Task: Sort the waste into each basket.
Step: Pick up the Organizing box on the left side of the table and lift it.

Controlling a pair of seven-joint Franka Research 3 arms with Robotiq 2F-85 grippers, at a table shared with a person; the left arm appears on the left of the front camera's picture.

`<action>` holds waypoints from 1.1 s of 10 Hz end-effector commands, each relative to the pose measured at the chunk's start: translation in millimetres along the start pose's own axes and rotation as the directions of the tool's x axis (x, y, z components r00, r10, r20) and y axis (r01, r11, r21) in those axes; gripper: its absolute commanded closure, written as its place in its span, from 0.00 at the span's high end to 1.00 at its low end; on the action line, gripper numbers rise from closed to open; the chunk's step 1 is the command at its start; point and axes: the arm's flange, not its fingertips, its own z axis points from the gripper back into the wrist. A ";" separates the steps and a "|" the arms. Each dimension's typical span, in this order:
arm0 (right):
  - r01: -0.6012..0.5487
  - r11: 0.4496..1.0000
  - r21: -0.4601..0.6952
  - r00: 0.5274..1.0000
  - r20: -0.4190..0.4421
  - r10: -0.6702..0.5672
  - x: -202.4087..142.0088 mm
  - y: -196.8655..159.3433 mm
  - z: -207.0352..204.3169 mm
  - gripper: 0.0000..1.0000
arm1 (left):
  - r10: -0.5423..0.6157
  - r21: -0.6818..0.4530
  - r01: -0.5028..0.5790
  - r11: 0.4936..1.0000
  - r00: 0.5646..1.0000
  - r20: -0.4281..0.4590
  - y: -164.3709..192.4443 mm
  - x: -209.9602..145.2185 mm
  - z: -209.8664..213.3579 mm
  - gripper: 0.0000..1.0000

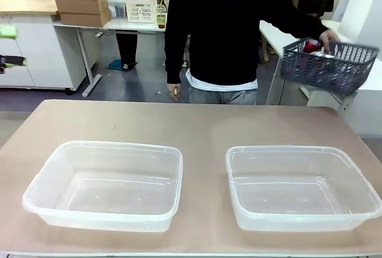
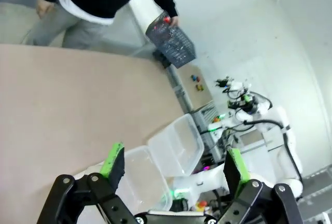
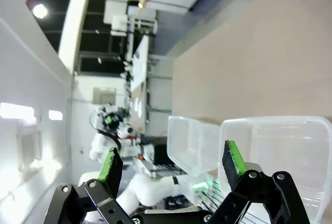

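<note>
Brown table (image 1: 191, 123) has just the two clear tubs (image 1: 107, 183) (image 1: 301, 186), waste's in the person's blue-grey basket (image 1: 328, 64), a red can (image 1: 311, 45) showing, probably light and slippery so grab mid-body; left tool (image 2: 171, 167) and right tool (image 3: 171, 162) both gape empty.

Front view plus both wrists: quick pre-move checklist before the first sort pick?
1. Left clear rectangular plastic tub on the table, nothing in it: ok.
2. Right clear rectangular plastic tub in place, nothing in it: ok.
3. Waste on the table to pick: not ok. None there; the person's hand holds the dark blue-grey lattice plastic basket off the far right corner, something red inside.
4. Left gripper open, nothing between its fingers: ok.
5. Right gripper open, nothing held: ok.
6. Bottles in the basket: cannot tell.
</note>
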 end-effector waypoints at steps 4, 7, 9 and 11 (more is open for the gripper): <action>-0.069 0.997 -0.016 0.998 -0.009 0.069 1.2 8.1 -4.1 1.00 | -0.064 0.039 0.065 0.997 0.998 -0.020 -11.8 4.0 -1.5 1.00; -0.045 0.997 -0.066 0.997 -0.063 0.041 2.7 23.8 -30.3 1.00 | -0.037 0.070 0.039 0.997 0.999 -0.040 -13.8 2.5 0.7 1.00; 0.010 0.993 -0.115 0.991 -0.133 -0.025 7.1 90.7 -145.5 1.00 | -0.011 0.193 0.064 0.979 0.964 -0.267 -20.0 0.1 9.5 1.00; -0.095 0.963 -0.253 0.921 -0.389 -0.012 -39.1 128.8 -281.0 1.00 | 0.044 0.308 0.090 0.947 0.914 -0.403 -36.7 -22.4 16.0 1.00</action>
